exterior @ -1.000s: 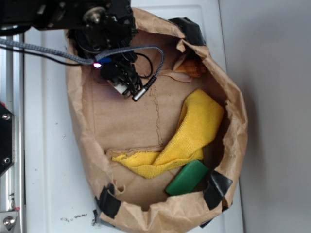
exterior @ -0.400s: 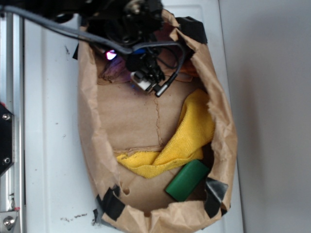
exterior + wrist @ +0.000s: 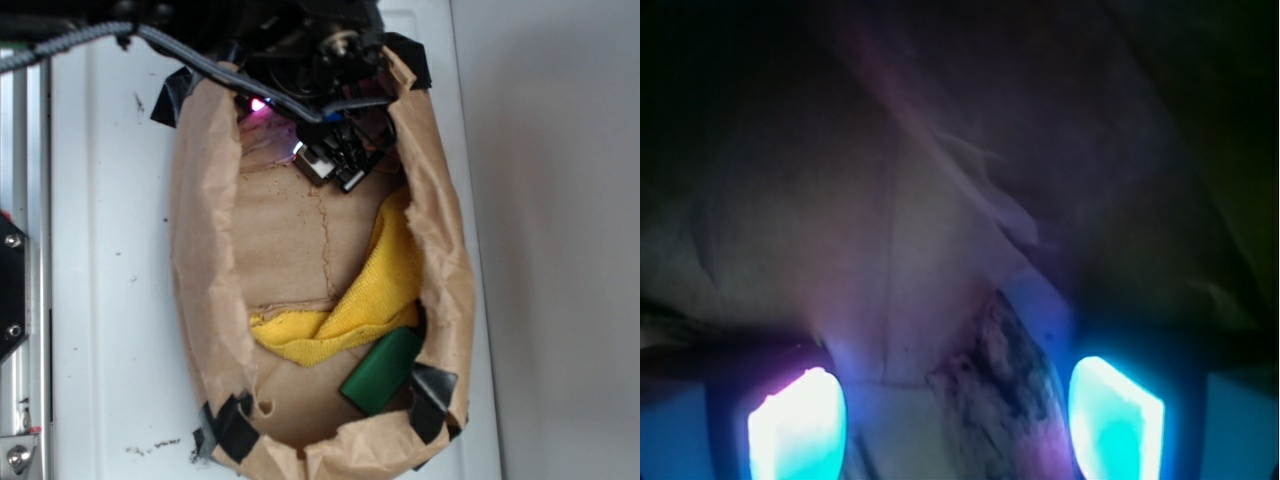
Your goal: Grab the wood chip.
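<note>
In the wrist view the wood chip (image 3: 1005, 390), a rough grey-brown sliver with dark mottling, lies on the brown paper between my two glowing fingertips (image 3: 798, 430). It sits nearer the right pad, and paper shows in the gap on each side. My gripper (image 3: 955, 420) is open around it. In the exterior view the gripper (image 3: 335, 165) reaches down into the far end of the paper bag (image 3: 205, 250), and the black arm hides only part of the chip there.
A yellow cloth (image 3: 375, 290) lies along the bag's right side, with a green block (image 3: 380, 370) at the near right corner. The bag's upright walls close in around the gripper. Black tape (image 3: 235, 425) holds the bag's corners. A metal rail (image 3: 20, 250) runs along the left.
The arm has moved to the right along the bag's far end. The bag's walls have drawn inward and narrowed, covering the orange thing at the back right.
</note>
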Tool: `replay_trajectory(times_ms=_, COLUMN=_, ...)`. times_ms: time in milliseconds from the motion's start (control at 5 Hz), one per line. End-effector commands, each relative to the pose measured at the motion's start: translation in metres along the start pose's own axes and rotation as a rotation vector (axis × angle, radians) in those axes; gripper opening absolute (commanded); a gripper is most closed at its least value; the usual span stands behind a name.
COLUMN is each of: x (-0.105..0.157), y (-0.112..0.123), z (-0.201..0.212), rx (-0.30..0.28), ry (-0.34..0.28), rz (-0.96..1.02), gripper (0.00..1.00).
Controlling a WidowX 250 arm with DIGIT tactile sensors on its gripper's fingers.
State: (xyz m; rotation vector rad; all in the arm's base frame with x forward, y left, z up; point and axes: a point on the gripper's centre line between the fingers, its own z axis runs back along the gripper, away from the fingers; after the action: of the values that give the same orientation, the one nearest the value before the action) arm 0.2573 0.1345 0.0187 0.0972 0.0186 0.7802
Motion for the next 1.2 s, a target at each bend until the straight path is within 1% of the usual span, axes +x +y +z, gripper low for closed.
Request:
replay_trajectory(times_ms=0, x=0.026, y=0.01, z=0.02, rx=-0.045, ry=-0.064, rz=0.029, gripper=1.0)
replay_trajectory(times_ms=200, x=0.017, y=0.017, z=0.014, rx=-0.062, ry=-0.074, rz=0.044, gripper=0.0)
replay_trajectory(times_ms=400, x=0.016, y=0.02, z=0.011, rx=-0.079, ry=-0.072, rz=0.04, gripper=0.0)
replay_trajectory(times_ms=1000, x=0.011, y=0.021, z=0.01, rx=-0.1, ry=-0.074, rz=0.043, gripper=0.0)
